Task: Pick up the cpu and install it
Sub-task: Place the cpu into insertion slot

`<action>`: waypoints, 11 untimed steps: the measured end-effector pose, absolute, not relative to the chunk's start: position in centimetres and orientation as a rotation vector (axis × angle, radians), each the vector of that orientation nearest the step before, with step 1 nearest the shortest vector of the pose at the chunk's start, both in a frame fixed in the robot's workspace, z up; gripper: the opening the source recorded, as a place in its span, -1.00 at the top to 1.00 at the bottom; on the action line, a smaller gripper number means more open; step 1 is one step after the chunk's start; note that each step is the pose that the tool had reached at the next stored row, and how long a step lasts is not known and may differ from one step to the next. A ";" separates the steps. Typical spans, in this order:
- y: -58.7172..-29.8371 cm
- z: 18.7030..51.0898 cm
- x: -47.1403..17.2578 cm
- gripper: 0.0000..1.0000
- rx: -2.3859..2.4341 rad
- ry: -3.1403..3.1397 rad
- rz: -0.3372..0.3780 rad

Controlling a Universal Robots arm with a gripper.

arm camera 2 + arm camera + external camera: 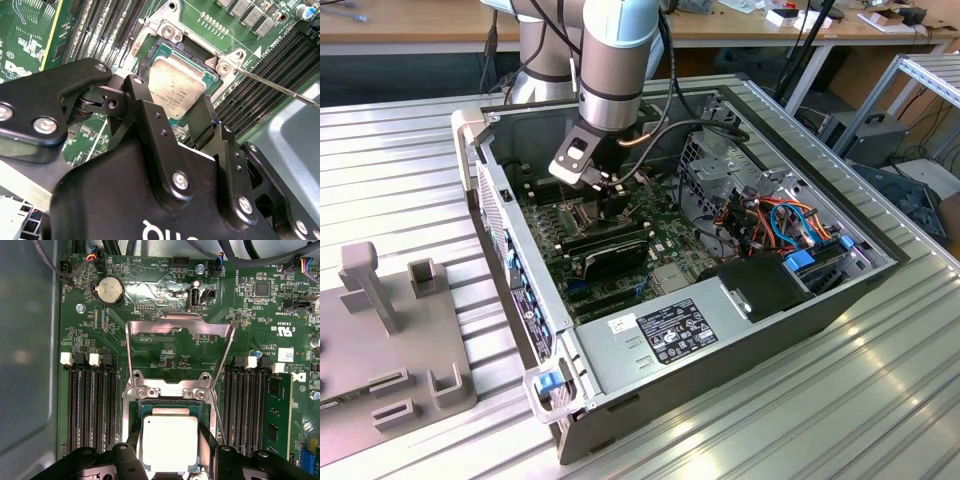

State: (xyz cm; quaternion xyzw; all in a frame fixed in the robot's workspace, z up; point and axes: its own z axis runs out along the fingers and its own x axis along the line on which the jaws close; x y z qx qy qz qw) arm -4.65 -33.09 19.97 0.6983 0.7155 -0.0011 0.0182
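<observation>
The cpu [170,442], a flat silver-grey square, sits between the black fingers [134,440] of my gripper [170,460], right over the open socket [167,388] on the green motherboard [165,355]. In the second wrist view the cpu [175,85] lies slightly askew over the socket frame [165,31], with my gripper [175,100] shut on its edges. The hinged load plate [180,325] stands flipped open beyond the socket. In the exterior view the gripper [605,195] reaches down into the open computer case [520,250].
Black memory slots [92,410] flank the socket, with a green module [277,425] on one side. A thin socket lever [280,87] sticks out. Cables [780,220] and a power supply [660,335] fill the case. A grey fixture [390,340] stands at the exterior view's left.
</observation>
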 end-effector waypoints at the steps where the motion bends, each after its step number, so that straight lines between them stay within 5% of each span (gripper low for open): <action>1: -33.1 20.0 -4.7 -0.09 2.171 2.221 -0.004; 11: -33.1 19.9 -4.6 -0.09 2.182 2.210 -0.004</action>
